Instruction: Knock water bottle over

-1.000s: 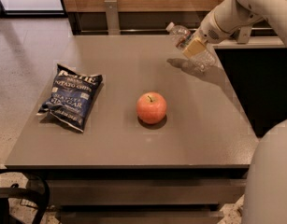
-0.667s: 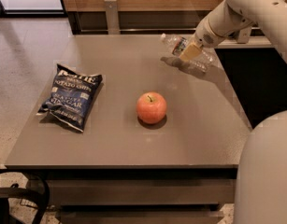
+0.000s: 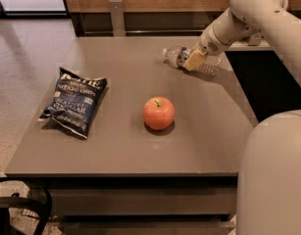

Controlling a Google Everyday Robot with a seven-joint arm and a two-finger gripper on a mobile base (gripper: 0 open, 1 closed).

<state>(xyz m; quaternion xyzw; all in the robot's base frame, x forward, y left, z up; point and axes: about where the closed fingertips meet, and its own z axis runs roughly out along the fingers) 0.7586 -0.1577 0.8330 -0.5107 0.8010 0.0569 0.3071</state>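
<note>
The water bottle (image 3: 178,56) is a small clear plastic bottle with a white cap. It lies on its side at the far right of the grey table (image 3: 120,151), cap pointing left. My gripper (image 3: 194,60) is right on top of the bottle's middle, its tan fingers covering part of it. The arm reaches in from the upper right.
A red apple (image 3: 159,113) stands near the table's middle. A dark blue chip bag (image 3: 74,100) lies at the left. The robot's white body (image 3: 272,175) fills the lower right. A wooden wall with a dark ledge runs behind the table.
The bottle has tipped further and shifted left, and now lies flat on the table. My gripper has moved left and down with it.
</note>
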